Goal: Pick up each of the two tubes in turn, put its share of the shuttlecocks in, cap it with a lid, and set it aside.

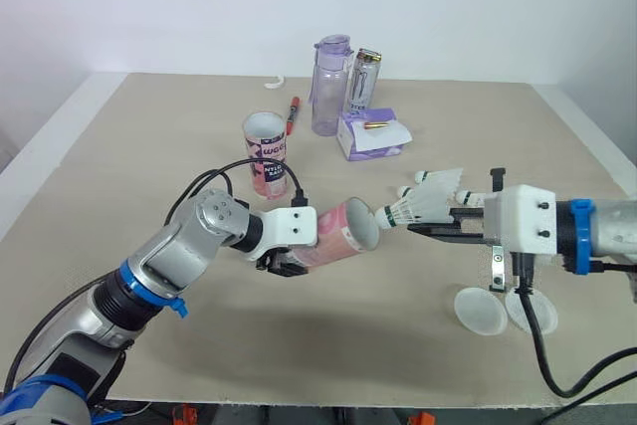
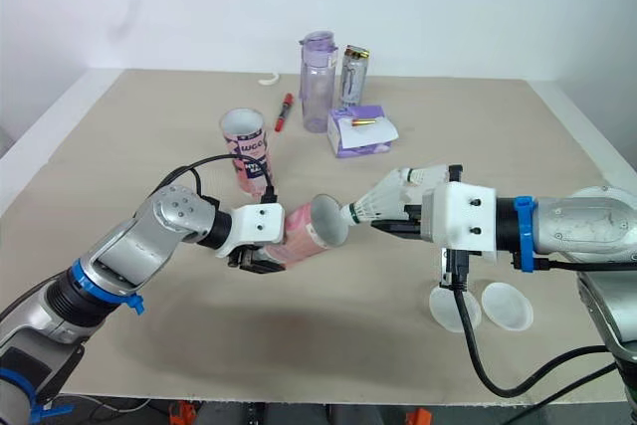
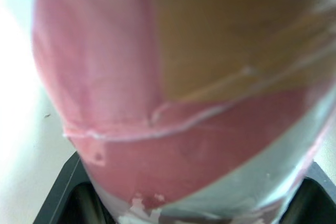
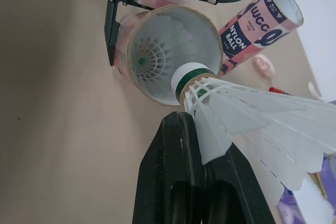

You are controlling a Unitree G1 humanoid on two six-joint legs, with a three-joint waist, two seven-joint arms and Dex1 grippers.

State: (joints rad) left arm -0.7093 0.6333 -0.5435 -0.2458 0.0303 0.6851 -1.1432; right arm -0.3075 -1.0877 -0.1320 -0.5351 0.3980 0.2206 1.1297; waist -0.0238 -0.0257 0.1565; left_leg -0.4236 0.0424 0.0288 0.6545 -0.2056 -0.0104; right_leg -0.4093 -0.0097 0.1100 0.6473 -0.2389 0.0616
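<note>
The left pincer [image 1: 287, 262] clamps the pink tube [image 1: 343, 234], mouth facing the right pincer [image 1: 418, 230]. That pincer grips a shuttlecock [image 1: 426, 206] — cork tip at the tube mouth.

Beige table [image 1: 139, 176] with white edging. A pink tube [image 1: 265, 153] stands upright and open-topped at about 11 o'clock of centre. A red pen [image 1: 293, 113] lies just beyond it. At 12 o'clock a clear purple bottle [image 1: 330, 85] and a can [image 1: 363, 80] stand side by side, with a purple tissue pack [image 1: 370, 134] just in front of them. A small white hook [image 1: 276, 81] lies at the far edge, at 11 o'clock. Shuttlecocks [image 1: 439, 178] lie at 3 o'clock, partly hidden. Two white lids [image 1: 481, 311] lie flat side by side at 4 o'clock.
</note>
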